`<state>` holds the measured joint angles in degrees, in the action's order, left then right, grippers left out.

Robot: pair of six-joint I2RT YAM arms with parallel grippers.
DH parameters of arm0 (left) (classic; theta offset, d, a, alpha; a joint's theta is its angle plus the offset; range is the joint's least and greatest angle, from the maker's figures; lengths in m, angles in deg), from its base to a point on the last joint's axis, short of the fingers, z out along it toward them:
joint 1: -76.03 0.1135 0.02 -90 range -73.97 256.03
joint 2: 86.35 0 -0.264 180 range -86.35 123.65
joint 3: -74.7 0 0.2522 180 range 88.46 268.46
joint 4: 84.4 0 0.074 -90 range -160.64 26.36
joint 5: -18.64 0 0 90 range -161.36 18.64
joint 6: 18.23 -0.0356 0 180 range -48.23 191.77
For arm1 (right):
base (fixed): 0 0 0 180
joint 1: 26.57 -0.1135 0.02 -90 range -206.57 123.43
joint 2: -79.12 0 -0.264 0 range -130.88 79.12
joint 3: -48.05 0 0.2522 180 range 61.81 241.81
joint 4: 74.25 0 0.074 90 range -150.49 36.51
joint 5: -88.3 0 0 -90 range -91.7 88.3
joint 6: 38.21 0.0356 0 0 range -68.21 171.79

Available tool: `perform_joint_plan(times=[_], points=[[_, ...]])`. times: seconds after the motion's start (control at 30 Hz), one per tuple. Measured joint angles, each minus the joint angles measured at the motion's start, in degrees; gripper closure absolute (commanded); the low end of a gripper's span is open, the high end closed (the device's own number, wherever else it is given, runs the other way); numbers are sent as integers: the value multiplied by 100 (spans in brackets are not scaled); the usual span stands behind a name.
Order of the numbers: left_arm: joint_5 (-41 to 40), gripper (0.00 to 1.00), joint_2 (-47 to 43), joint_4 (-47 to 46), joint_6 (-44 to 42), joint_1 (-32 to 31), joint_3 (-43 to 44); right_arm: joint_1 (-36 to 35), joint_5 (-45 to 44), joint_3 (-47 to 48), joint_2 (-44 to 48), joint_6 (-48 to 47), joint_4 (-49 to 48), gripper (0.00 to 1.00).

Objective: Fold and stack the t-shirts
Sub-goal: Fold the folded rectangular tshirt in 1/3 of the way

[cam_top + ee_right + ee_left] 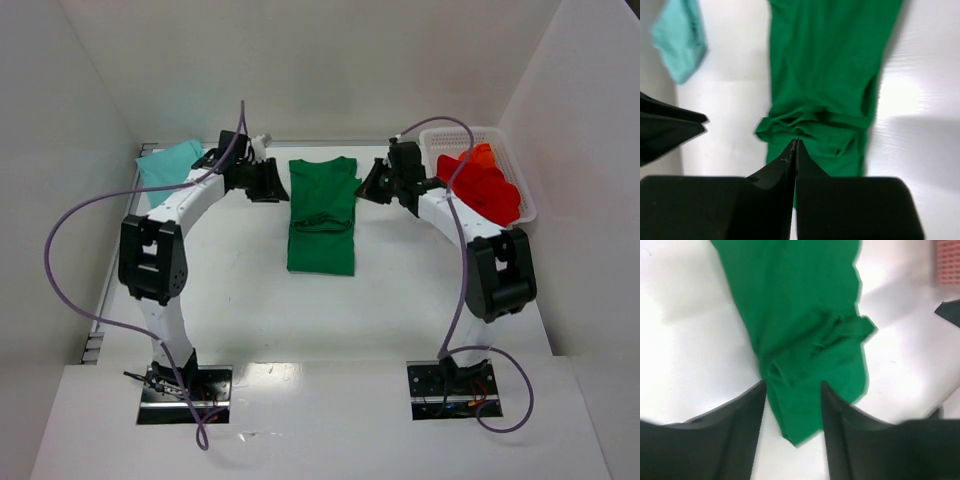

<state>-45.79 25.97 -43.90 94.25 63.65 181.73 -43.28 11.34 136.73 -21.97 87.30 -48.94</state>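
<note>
A dark green t-shirt point(322, 215) lies folded into a long strip in the middle of the table. My left gripper point(270, 182) is open at its far left edge. In the left wrist view a corner of the green shirt point(800, 340) lies between the spread fingers of my left gripper point(792, 405). My right gripper point(372, 185) is shut and empty at the shirt's far right edge. Its closed tips point(796, 142) hover at the right edge of the green shirt point(830, 65). A pale teal t-shirt point(170, 162) lies folded at the far left. Red t-shirts point(483, 185) fill the basket.
A white mesh basket point(455, 137) stands at the far right by the wall. White walls close in the table on three sides. The teal shirt also shows in the right wrist view point(680, 42), with the left gripper's fingers point(665, 130) at that view's left edge.
</note>
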Motion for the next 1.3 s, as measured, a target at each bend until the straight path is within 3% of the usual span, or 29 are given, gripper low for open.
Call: perform_joint_plan(times=[0.1, 0.17, 0.37, 0.93, 1.3], points=[[213, 92, -554, -215, 38, -18, -617, 0, 163, -238, 484, 20, -221, 100], [366, 98, -745, -393, 67, -97, -948, -17, 254, -397, 621, 25, -359, 100], [671, 99, -728, -576, 195, -417, -1594, -238, 354, -750, 394, 46, -391, 100], [834, 98, 259, -862, 330, -471, -1610, -678, 323, -1012, -242, 110, -433, 100], [725, 97, 817, -929, 345, -471, -850, -678, 245, -842, -862, 96, -424, 100]])
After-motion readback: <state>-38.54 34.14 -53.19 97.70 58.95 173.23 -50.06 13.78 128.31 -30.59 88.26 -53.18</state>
